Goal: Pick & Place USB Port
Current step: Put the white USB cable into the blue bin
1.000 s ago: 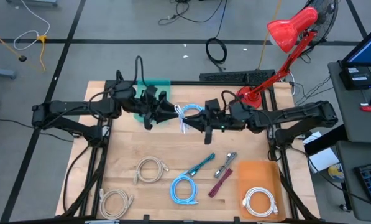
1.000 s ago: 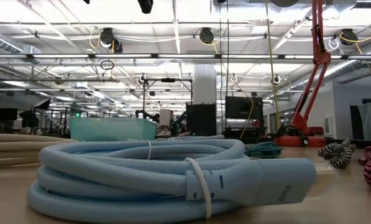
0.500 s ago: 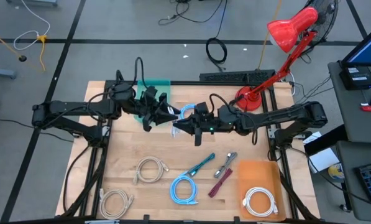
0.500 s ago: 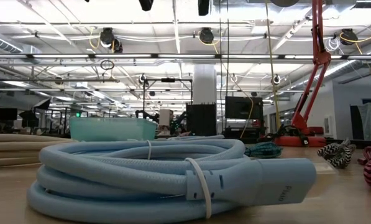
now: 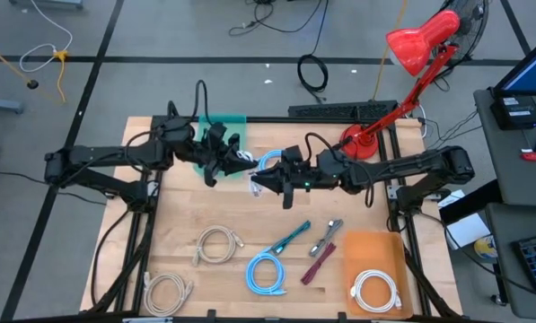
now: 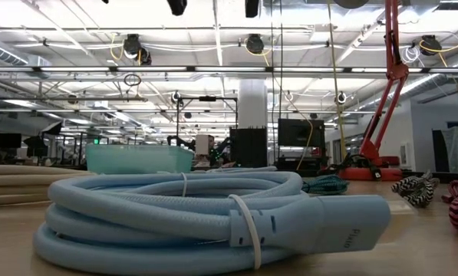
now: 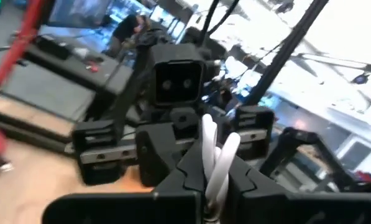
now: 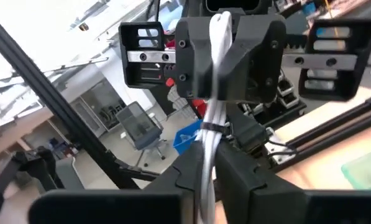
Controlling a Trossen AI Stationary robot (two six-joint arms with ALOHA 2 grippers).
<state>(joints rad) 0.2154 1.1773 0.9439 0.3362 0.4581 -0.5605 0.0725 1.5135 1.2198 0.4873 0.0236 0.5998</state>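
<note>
**Handover risk: both end effectors on one cable**

White USB cable [image 5: 266, 164] is hanging mid-air above tabletop [image 5: 187, 211] centre. Left end effector [image 5: 238, 162] is clamping it from 9 o'clock; right end effector [image 5: 259, 182], at 3 o'clock, is pinching it too. If right stays clamped while the arms separate, the bundle could stretch or slip; teal bin [image 5: 215, 126] is waiting at 11.

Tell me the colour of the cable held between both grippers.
White cable; the right wrist view shows it best.

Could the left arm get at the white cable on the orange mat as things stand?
Probably not: the left gripper is shut on a cable bundle mid-table, and the white cable on the orange mat lies on the right arm's side.
</note>
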